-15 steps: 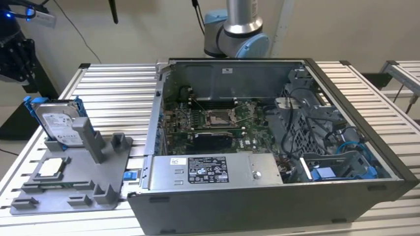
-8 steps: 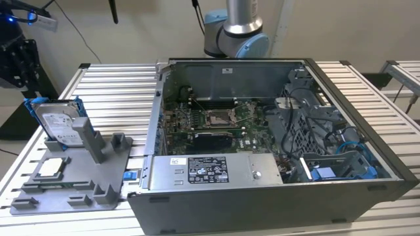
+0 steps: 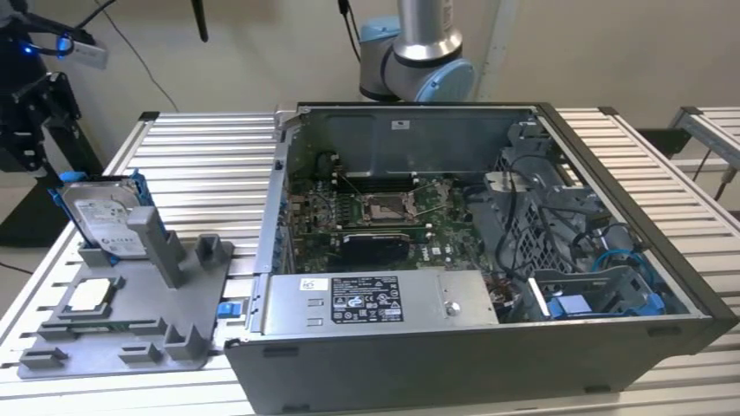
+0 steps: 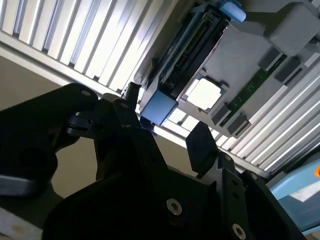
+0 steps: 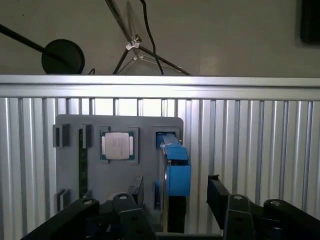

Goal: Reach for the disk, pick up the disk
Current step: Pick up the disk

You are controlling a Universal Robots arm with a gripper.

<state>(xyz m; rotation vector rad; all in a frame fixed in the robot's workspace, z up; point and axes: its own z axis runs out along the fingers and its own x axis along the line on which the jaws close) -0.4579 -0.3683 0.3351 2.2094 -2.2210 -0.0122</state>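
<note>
the slatted metal table is the largest thing here, and the open computer case covers its middle and the exterior view's right side. my arm's base rises behind the case, at 12 o'clock from it in the exterior view.

at 9 o'clock from the case sits a grey holder with slots and posts. the disk stands upright on its edge in the holder's far slot, at about 12 o'clock within the holder. its white label is turned toward the exterior camera, its blue bracket frames it, and 1 grey post stands just in front of it.

in both wrist views my pincer is spread wide and grips nothing. its 2 dark fingers stand well apart. the disk appears edge-on, and its blue end falls in the gap between them. i cannot tell whether either finger touches it.

the small square silver chip lies flat in its own recess of the holder, just beside the disk's slot. in the exterior view it is at 6 o'clock from the disk.
</note>
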